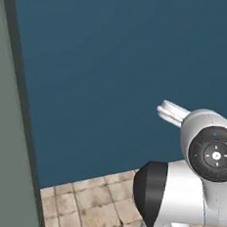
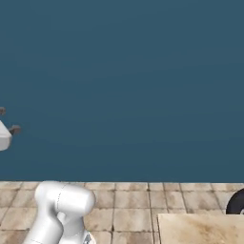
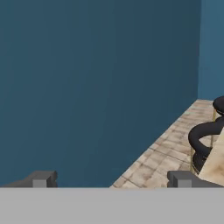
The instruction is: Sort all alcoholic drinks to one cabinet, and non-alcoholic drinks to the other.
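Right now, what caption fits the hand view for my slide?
Open gripper faces a dark blue wall, with tiled floor and a black stool at right.

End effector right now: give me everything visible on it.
The end effector looks open and empty: in the hand view its two small dark grey, blocky fingertips stand far apart at the bottom, with nothing between them. They point along a dark blue wall and a strip of tan tiled floor. In the right base view the tips show as small dark stubs on a white hand at the left edge, in the air in front of the wall, touching nothing.
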### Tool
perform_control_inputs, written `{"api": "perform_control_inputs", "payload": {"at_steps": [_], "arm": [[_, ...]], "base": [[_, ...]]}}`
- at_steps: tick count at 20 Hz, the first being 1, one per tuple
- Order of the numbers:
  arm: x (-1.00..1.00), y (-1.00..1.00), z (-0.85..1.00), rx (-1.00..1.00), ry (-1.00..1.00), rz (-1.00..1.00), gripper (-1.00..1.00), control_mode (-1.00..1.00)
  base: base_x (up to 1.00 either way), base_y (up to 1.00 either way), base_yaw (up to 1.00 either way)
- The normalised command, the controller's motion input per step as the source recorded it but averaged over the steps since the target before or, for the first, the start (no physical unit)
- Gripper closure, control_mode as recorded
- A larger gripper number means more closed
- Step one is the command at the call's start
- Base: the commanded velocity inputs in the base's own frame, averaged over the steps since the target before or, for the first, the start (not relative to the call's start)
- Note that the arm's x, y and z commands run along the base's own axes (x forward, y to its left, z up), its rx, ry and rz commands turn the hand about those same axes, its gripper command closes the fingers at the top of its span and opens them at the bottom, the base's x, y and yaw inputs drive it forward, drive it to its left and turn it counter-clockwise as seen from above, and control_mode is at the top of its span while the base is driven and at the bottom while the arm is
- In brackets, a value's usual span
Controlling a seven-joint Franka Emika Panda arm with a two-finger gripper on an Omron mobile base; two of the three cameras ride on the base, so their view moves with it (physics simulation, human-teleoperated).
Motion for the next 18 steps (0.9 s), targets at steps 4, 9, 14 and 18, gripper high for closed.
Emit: {"api": "perform_control_inputs", "payload": {"at_steps": [4,9,14,18], "arm": [[0.0,0.0,0.0,0.0,0.0,0.0,-1.0,1.0],[0.0,0.0,0.0,0.0,0.0,0.0,-1.0,1.0],[0.0,0.0,0.0,0.0,0.0,0.0,-1.0,1.0],[0.0,0.0,0.0,0.0,0.0,0.0,-1.0,1.0]], "base": [[0.67,0.06,-0.37],[0.66,0.03,-0.37],[0.5,0.0,-0.42],[0.34,-0.01,-0.49]]}}
